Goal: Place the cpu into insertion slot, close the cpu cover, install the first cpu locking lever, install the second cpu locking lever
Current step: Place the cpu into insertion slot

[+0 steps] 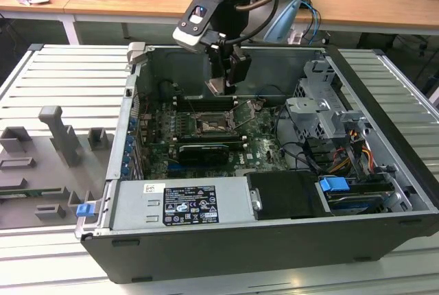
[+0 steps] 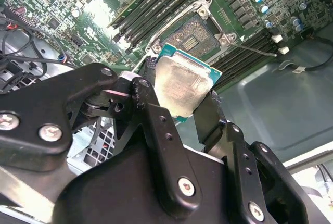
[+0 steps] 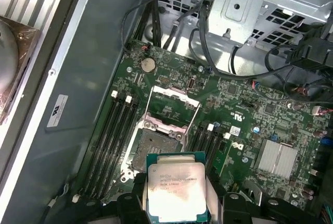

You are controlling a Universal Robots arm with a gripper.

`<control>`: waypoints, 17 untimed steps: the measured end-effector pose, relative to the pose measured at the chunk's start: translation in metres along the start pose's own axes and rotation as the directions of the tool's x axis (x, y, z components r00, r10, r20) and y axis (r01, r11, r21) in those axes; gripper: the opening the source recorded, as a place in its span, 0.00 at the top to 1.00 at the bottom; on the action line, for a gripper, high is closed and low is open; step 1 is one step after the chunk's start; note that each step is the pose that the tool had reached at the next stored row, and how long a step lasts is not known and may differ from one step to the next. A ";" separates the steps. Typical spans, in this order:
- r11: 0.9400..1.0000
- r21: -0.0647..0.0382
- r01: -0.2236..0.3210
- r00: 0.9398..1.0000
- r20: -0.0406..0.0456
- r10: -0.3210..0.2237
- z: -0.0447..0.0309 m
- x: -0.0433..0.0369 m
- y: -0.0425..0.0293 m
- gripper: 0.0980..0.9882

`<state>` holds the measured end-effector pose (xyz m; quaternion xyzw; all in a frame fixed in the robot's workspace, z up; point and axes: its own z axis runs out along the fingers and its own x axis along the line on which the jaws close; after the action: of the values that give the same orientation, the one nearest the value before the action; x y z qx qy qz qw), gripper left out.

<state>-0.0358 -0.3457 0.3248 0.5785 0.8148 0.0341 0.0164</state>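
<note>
You had the gripper (image 2: pixel 179 98) with its two matte black fingers (image 2: pixel 151 86) clamped on opposite edges of the one cpu (image 3: pixel 177 190), a flat square chip with a dull silvery lid and a green rim. It hung above the insertion slot (image 3: pixel 153 148), clear of it. The dark square socket lay bare, with its thin silver cpu cover (image 3: pixel 177 95) tilted open.

I count one flat, square, silvery-topped cpu (image 3: pixel 177 190), one dark square insertion slot (image 3: pixel 153 148), one thin silver-framed cpu cover (image 3: pixel 177 96) and one open black computer case (image 1: pixel 274 254).
</note>
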 end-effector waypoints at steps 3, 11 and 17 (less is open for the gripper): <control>1.000 0.000 -0.011 1.000 0.001 0.011 0.0003 0.0000 0.0000 0.51; 0.997 -0.001 -0.074 0.997 0.006 0.074 0.0019 0.0000 -0.0001 0.51; 0.988 -0.003 -0.153 0.988 0.012 0.153 0.0045 -0.0001 -0.0003 0.51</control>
<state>-0.0358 -0.3458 0.3203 0.6394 0.7680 0.0326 0.0190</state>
